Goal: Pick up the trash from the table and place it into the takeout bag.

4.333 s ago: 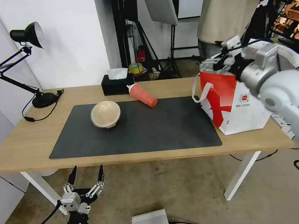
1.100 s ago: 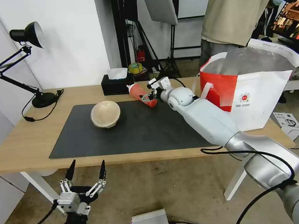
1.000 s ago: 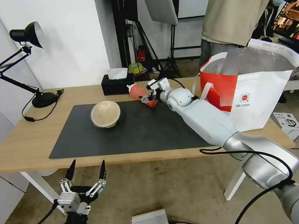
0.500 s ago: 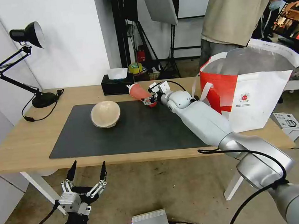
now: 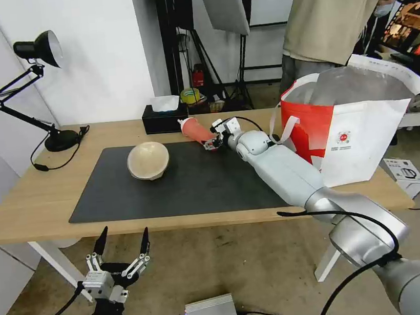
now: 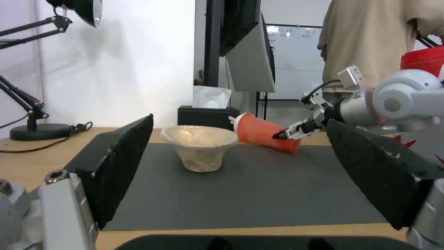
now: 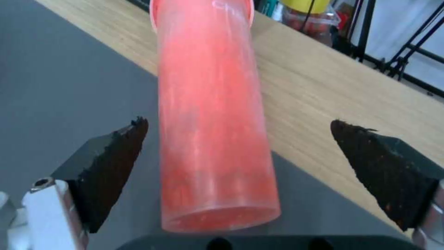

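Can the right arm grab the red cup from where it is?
Probably yes. The right gripper is open at the base of the red cup, which lies on its side between the jaws.

Head cam high; wrist cams low, share cup (image 7: pixel 213 114).

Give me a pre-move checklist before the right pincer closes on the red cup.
1. Right pincer open at the base end of the red cup: ok.
2. Cup between the fingers: ok; in the right wrist view it lies between the two fingertips, closer to one.
3. Cup lying on its side, across the far edge of the dark mat: ok.
4. White lid on the cup: cannot tell how firmly it sits.
5. Takeout bag open on top, standing on the table: ok.
6. Left pincer open, low in front of the table, away from the tan bowl: ok.
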Controlling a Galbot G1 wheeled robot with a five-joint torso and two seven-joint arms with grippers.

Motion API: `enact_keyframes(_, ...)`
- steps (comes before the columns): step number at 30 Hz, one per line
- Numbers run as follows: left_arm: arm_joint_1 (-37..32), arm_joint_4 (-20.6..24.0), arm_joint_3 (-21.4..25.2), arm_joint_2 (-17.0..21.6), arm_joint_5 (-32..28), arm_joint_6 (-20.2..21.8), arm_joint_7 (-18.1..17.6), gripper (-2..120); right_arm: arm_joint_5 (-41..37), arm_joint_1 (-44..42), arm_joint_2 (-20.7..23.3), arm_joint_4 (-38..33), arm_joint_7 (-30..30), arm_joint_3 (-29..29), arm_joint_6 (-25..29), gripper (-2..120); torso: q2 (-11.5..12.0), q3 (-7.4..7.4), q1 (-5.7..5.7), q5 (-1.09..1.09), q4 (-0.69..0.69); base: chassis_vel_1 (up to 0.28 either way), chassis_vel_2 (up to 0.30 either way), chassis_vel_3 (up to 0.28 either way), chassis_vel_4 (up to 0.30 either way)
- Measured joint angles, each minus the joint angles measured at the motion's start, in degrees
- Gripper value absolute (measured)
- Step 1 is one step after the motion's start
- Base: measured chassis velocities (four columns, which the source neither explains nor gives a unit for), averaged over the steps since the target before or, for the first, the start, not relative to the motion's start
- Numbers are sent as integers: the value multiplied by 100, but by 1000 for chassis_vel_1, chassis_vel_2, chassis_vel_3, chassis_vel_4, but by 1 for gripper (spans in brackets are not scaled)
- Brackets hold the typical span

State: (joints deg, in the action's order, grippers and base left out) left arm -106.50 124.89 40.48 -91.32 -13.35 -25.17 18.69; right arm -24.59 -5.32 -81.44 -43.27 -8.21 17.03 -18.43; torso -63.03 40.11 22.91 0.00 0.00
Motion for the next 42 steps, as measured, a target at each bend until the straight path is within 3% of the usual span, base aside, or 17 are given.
enact_keyframes(31,-56,-61,2,4,-14,-104,28,100,161,-125,-91,211,-20,-172,166,98,0,0,0,0,0,0,0,0,0)
enact_keyframes(42,-61,-61,-5,3,-14,-109,33,100,200,-150,-128,257,-62,-219,223,59,0,0,0,0,0,0,0,0,0)
